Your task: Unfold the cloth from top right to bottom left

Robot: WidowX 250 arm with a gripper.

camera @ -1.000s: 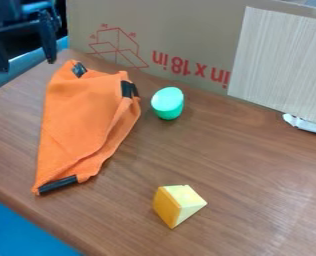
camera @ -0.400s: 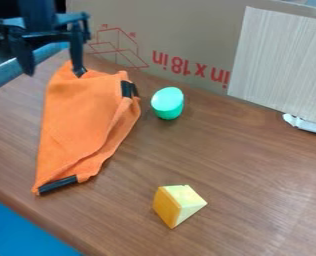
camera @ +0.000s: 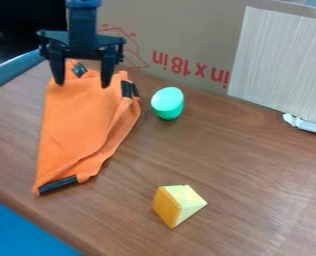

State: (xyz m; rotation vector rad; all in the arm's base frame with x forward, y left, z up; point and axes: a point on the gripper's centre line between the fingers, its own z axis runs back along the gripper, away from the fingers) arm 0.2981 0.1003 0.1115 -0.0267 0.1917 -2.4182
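Note:
The black gripper (camera: 82, 84) hangs over the top end of the orange cloth (camera: 84, 125), its two fingers spread apart with nothing gripped between them. Folded lengthwise, the cloth lies on the left part of the table, from the upper left down to the lower left. Black patches mark its top corner, its upper right corner and its bottom end. Layered folds run along its lower right side. Whether the fingertips touch the cloth, I cannot tell.
Right of the cloth's upper part stands a green cylinder-like object (camera: 167, 103). A yellow wedge block (camera: 178, 205) sits at lower centre on the wooden table (camera: 254, 190). A cardboard box (camera: 187, 30) stands along the back, with a striped panel (camera: 281, 65) at right.
The gripper has moved right and somewhat down, from the upper left corner to over the cloth's top end. The cloth, green object and yellow block have stayed put.

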